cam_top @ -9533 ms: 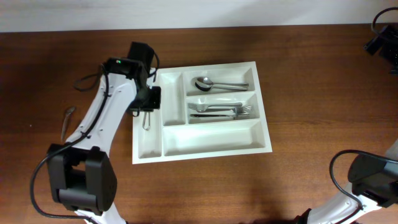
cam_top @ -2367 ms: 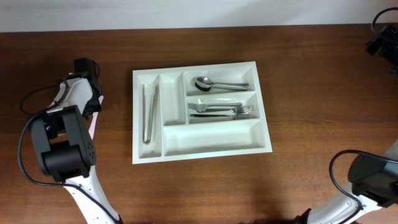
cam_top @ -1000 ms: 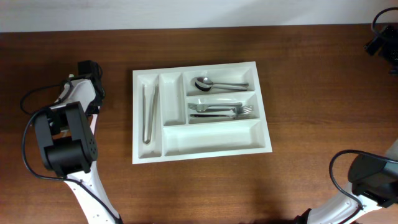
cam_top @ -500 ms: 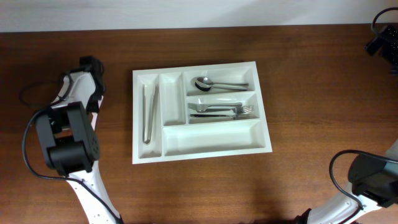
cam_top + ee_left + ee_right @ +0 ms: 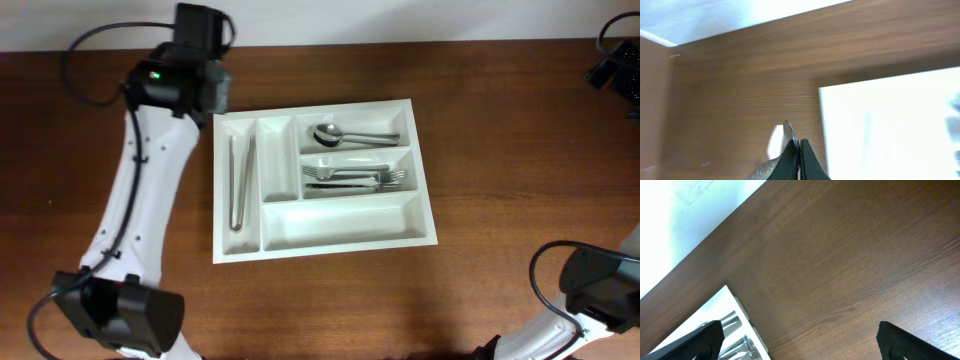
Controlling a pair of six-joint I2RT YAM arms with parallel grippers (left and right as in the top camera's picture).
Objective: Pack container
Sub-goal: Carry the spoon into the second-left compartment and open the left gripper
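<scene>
Tongs (image 5: 240, 180), spoons (image 5: 345, 133) and forks (image 5: 360, 178) lie in the container (image 5: 340, 224), its compartment toward the near edge is empty, and the left gripper (image 5: 798, 150) clenches a metal utensil (image 5: 788, 131).

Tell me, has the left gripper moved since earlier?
Yes. The left gripper, shut on a metal utensil, moved right and toward the far table edge, now beside the container's far-left corner.

One container (image 5: 425, 235), one tongs (image 5: 240, 185), several forks (image 5: 360, 178), stacked spoons (image 5: 345, 133)
</scene>
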